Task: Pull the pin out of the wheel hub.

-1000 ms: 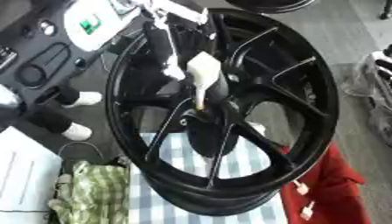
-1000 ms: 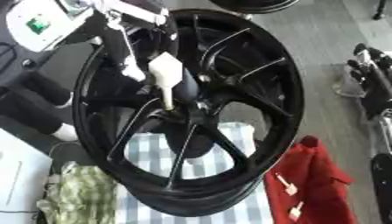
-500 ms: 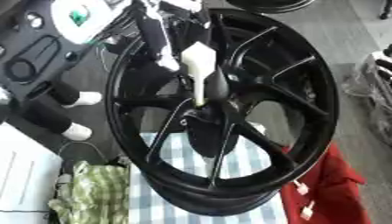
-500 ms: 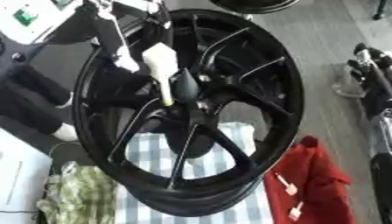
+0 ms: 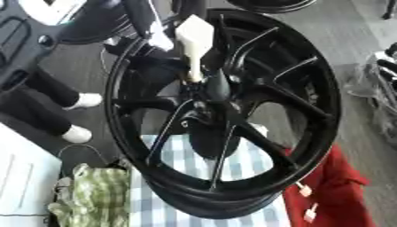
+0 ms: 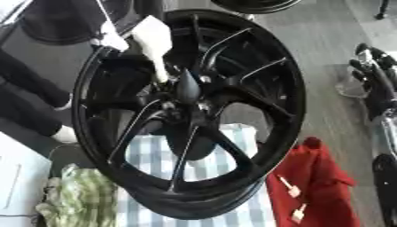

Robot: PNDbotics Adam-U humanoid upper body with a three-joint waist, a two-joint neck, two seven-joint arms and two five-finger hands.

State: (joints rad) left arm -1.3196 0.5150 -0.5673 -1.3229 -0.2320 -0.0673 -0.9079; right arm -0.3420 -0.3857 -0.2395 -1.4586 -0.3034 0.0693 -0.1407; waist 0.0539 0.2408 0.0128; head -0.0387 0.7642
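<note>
the pin [image 5: 193, 44] is a cream-white piece with a wide block head and a thinner stem. it stands tilted above the wheel hub [image 5: 203, 95], head up near the top edge of the left eye view, stem pointing down toward the hub centre. whether the stem tip is inside the hub bore or just clear of it cannot be told.

the wheel [image 5: 310, 97] is black with thin spokes. it lies flat, face up, lower edge resting on a blue-and-white checked cloth [image 5: 174, 204] on the desk.

the left hand [image 5: 151, 26] is a dark shape just left of the pin head at the top edge; its fingers are clamped on the pin. the right hand [image 6: 376, 84] hangs at the right edge of the right eye view, well apart from the wheel, fingers relaxed and holding nothing.

a red cloth [image 6: 318, 186] with two small cream-white pins lies right of the wheel. a green checked cloth [image 5: 89, 195] lies bunched at lower left.
</note>
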